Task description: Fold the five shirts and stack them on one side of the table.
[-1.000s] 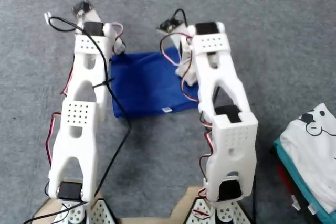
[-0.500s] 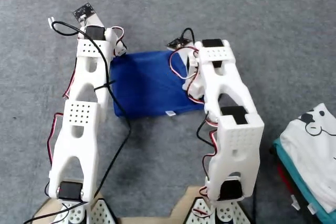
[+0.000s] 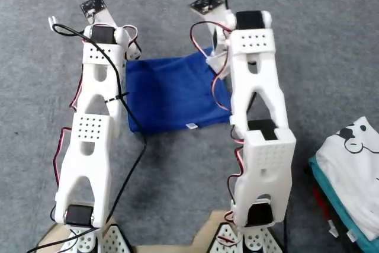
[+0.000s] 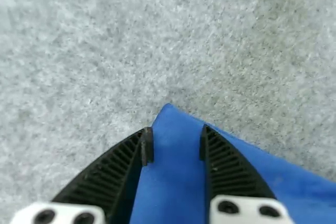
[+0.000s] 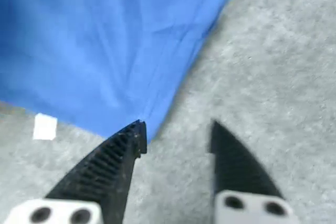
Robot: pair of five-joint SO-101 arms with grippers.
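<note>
My left gripper (image 4: 176, 142) is partly open, its two black ribbed fingers (image 4: 118, 169) standing apart on either side of one corner of the folded blue cloth shirt (image 4: 173, 192). The cloth lies in the gap between them and is not pinched. My right gripper (image 5: 177, 129) is also open and has hold of nothing. One fingertip sits just at the blue shirt's (image 5: 105, 45) edge, and the other is over the bare grey, carpet-like counter (image 5: 273, 77).

From the high view, the blue shirt (image 3: 172, 96) lies flat as a rough rectangle in the upper middle of the frame, between my left arm (image 3: 89, 140) and my right arm (image 3: 260, 134). A small white tag (image 3: 190, 126) shows at its lower edge. The grey counter (image 3: 177, 176) runs under everything. At the lower right edge of the frame, well apart from the blue shirt, a folded white shirt with a black bear drawing (image 3: 355, 164) rests on a teal shirt (image 3: 331, 201).
</note>
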